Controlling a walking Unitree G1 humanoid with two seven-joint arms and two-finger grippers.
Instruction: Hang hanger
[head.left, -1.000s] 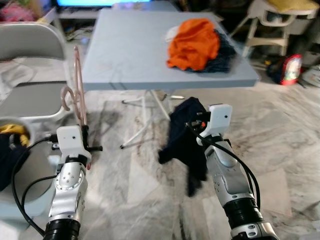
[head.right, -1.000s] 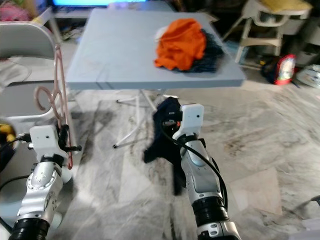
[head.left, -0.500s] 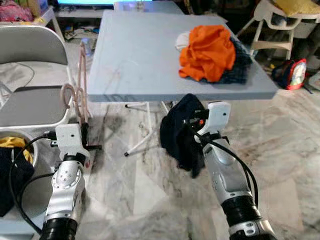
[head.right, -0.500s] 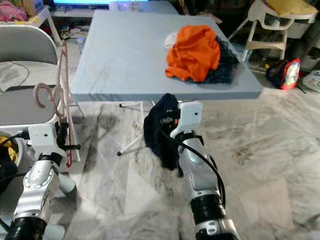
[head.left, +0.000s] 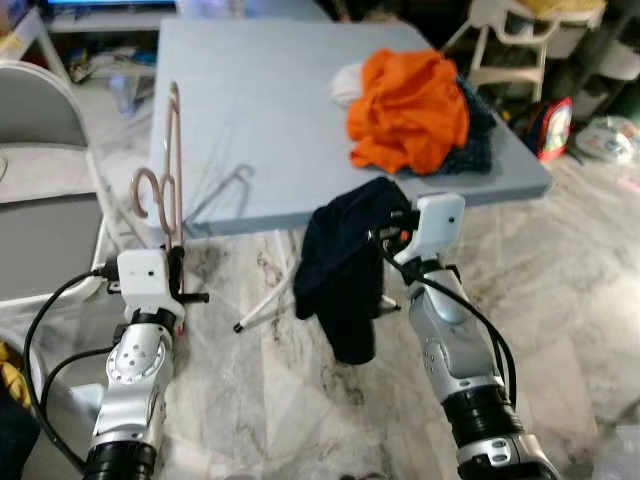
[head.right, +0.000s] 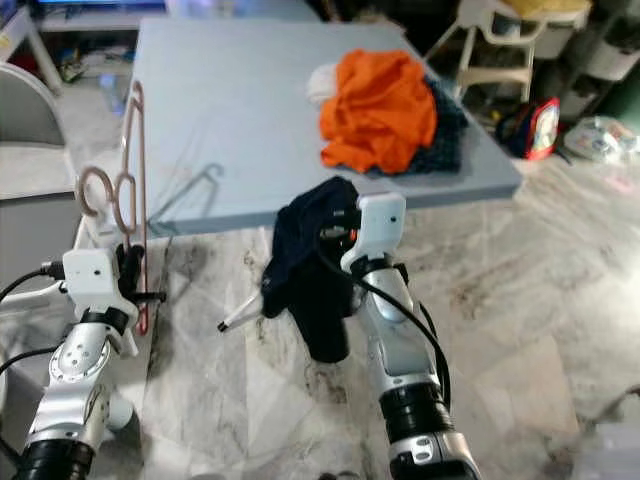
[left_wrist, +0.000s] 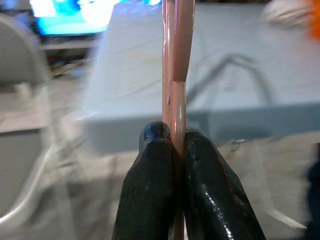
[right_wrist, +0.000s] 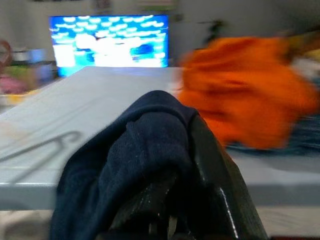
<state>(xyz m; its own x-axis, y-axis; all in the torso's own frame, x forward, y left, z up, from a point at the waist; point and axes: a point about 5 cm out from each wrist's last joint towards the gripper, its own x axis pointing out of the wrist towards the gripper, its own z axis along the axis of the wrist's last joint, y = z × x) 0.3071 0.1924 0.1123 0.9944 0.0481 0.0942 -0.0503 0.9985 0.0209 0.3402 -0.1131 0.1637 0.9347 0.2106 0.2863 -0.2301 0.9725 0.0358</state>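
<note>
While the blue-grey table (head.left: 270, 110) stands just ahead of me, I judge the step in hand to be getting garment and hanger together, and its bare left half is the place to work. Toward its near right corner sits a heap of orange cloth (head.left: 408, 110) on something dark, which I would leave alone. A grey folding chair (head.left: 40, 215) stands at my left, on the marbled floor (head.left: 560, 300).

My right end effector (head.right: 335, 232) is clamped on a dark navy garment (head.left: 342, 265), bunched over the fingers and hanging down below the table edge. To do this well I should lift it clear of that edge before moving it across, since the dangling cloth could drag or catch.

My left end effector (left_wrist: 172, 137) has its fingers pressed together on the pink hanger (head.left: 168, 170), which I hold upright and edge-on, hook toward the chair, near the table's left corner. The grip is low on a thin bar, so I would move slowly to stop it swivelling.
</note>
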